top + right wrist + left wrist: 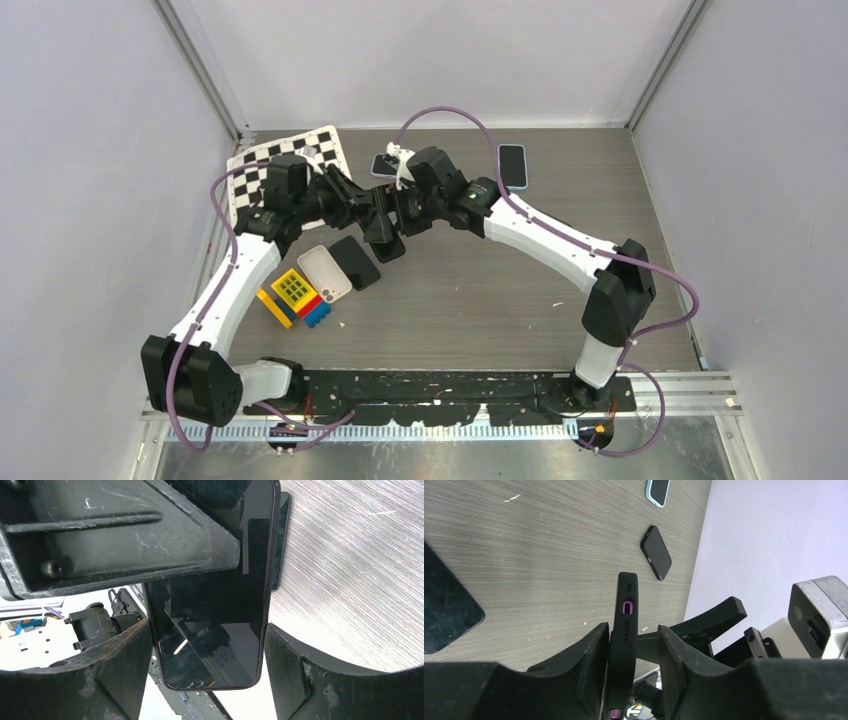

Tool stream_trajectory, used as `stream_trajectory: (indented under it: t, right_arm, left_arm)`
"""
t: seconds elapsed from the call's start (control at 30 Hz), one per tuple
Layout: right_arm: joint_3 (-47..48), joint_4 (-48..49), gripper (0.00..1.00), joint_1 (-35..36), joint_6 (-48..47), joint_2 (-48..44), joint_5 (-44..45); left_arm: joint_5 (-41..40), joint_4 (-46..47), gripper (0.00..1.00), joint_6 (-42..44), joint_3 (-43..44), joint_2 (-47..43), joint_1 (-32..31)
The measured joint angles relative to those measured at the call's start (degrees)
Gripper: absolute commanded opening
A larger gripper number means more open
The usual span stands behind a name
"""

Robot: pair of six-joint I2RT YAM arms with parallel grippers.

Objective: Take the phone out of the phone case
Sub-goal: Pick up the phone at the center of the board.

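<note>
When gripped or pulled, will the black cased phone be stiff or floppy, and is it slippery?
Probably stiff: the cased phone looks straight while the right gripper clamps its long edges. The glossy screen mirrors its surroundings, so it may be slippery; the matte case should grip better.

No text, label, brand or number can be read anywhere.

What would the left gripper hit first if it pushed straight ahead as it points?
The cased phone, edge-on between the fingers of the left gripper, so its palm would meet that first. The right gripper holding it looks close behind; depth is unclear.
</note>
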Motion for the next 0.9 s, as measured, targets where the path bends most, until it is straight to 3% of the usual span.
stream_trajectory:
  t: [0.1,0.17,0.23,0.33,0.37,0.43,0.47,0.53,0.67,0.8,0.9]
  right_arm:
    - [0.0,0.09,0.47,0.0,-0.22,0.0,-0.28]
    - [0.0,0.2,0.47,0.0,-0.26,0.0,-0.81]
    - [0.0,0.44,0.48,0.02,-0.28,0.0,-1.38]
    - [0.0,0.66,0.51,0.02,-0.31,0.0,-1.79]
    - [0.04,0.66,0.54,0.0,-0.44,0.0,-1.79]
    - [0.22,0.79,0.67,-0.09,-0.33,0.0,-1.97]
    - [0.22,0.85,0.85,-0.11,-0.2,0.0,-2.08]
    - [0.17,0.9,0.98,-0.24,-0.02,0.0,-2.27]
    - [-2.67,4.66,1.0,-1.36,0.48,-1.2,-2.89]
    - [-11.23,11.13,1.0,-4.7,2.71,-6.97,-6.34]
    - [-18.64,18.8,0.94,-10.14,6.91,-13.73,-9.53]
  left_arm:
    - [0.79,-0.07,0.45,0.02,0.0,0.59,-0.07]
    - [1.36,-0.2,0.41,0.09,0.0,1.27,-0.2]
    - [1.77,-0.44,0.31,0.11,0.0,1.95,-0.35]
    - [1.81,-1.2,0.03,0.63,0.0,2.51,-0.35]
    - [1.36,-1.81,0.0,1.81,0.0,2.54,-0.35]
    - [0.98,-2.58,0.0,1.95,0.0,2.54,-0.17]
    - [0.96,-2.58,0.0,2.23,0.0,2.54,-0.2]
    - [0.98,-2.45,0.0,2.49,0.04,2.51,-0.2]
    - [0.52,-2.71,0.0,3.65,0.17,2.51,-0.17]
    - [1.36,-2.45,0.0,5.31,1.01,2.51,0.72]
    - [3.34,-0.55,0.0,6.62,2.19,2.27,2.54]
